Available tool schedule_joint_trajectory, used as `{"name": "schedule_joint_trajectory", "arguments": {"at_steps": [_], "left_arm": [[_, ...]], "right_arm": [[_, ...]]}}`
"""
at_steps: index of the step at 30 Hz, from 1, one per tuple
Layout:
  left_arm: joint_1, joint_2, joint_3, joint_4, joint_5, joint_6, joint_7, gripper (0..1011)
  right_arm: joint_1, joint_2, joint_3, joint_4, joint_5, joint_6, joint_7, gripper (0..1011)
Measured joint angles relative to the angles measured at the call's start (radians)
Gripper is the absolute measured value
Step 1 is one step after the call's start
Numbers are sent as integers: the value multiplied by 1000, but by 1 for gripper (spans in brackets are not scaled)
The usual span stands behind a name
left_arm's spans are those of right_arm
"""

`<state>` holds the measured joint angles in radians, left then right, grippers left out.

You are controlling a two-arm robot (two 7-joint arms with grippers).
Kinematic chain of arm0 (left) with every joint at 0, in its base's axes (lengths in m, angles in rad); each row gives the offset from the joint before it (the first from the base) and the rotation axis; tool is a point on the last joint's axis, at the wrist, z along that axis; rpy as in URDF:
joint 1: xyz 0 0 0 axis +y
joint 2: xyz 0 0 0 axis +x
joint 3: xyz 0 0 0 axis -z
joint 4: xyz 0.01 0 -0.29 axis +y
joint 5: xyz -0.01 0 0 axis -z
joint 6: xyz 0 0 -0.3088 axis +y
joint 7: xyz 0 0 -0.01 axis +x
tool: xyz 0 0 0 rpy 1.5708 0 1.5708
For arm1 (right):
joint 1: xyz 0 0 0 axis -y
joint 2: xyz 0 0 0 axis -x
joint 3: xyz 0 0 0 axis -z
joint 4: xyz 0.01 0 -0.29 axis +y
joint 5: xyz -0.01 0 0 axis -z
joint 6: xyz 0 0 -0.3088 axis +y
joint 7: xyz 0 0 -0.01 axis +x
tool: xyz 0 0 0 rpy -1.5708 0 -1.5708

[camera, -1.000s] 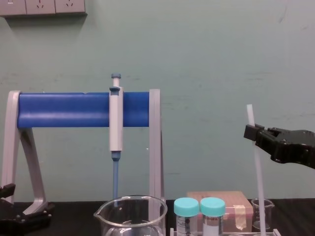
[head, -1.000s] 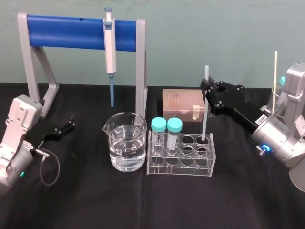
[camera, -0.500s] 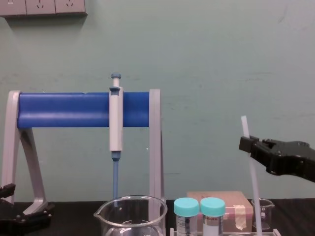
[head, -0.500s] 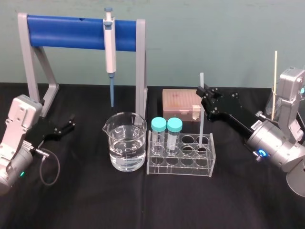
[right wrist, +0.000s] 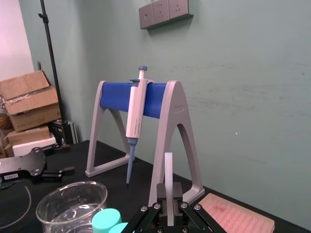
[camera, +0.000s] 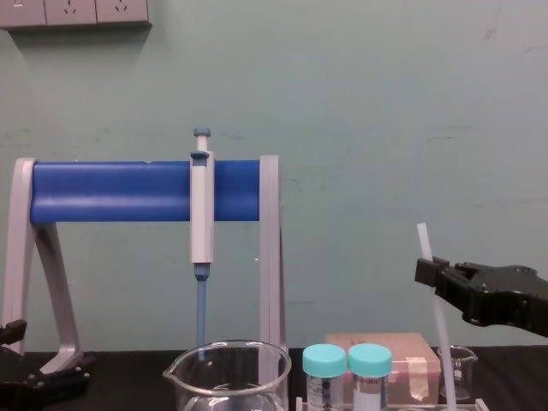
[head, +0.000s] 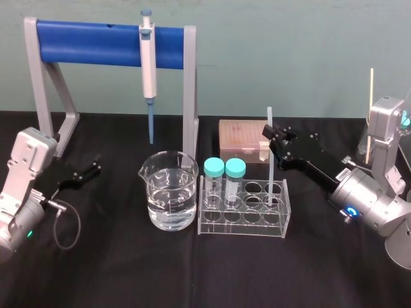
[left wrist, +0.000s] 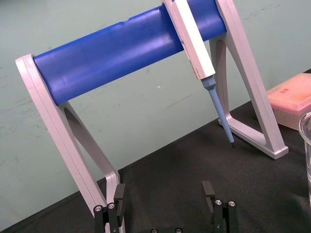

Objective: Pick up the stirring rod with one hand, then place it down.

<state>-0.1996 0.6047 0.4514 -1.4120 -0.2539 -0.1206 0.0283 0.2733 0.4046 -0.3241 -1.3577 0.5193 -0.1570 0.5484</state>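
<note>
The stirring rod (head: 272, 160) is a thin translucent-white stick standing almost upright, its lower end down inside the right end of the clear tube rack (head: 244, 221). My right gripper (head: 272, 136) is shut on the rod's upper part, with a short length sticking out above the jaws. In the chest view the rod (camera: 438, 330) slants down past the right gripper (camera: 432, 274). The right wrist view shows the rod (right wrist: 168, 170) rising from between the closed jaws. My left gripper (head: 95, 165) rests low at the far left, and the left gripper (left wrist: 164, 200) stands open with nothing in it.
A grey stand with a blue bar (head: 96, 42) holds a grey-white pipette (head: 148, 61) at the back. A beaker of water (head: 170, 191) stands left of the rack, which holds two teal-capped tubes (head: 224, 170). A pink tip box (head: 243, 138) sits behind it.
My right gripper has moved left and downward with the rod, sinking its lower end deeper into the rack. The left arm has stayed still.
</note>
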Motion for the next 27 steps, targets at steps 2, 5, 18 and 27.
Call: {"name": "schedule_joint_trajectory", "arguments": {"at_steps": [2,5,18,27], "left_arm": [[0,0,0,0,0,0,0,1000],[0,0,0,0,0,0,0,1000],[0,0,0,0,0,0,0,1000],[0,0,0,0,0,0,0,1001]], "right_arm": [[-1,0,-1,2,-1,2,0,66],[-1,-1,-3,5,-3,3,0,66],[-2,-6,-9,21,-15,10,-10,66],[-7,-5,-9,22,-21,17,-14,66]]}}
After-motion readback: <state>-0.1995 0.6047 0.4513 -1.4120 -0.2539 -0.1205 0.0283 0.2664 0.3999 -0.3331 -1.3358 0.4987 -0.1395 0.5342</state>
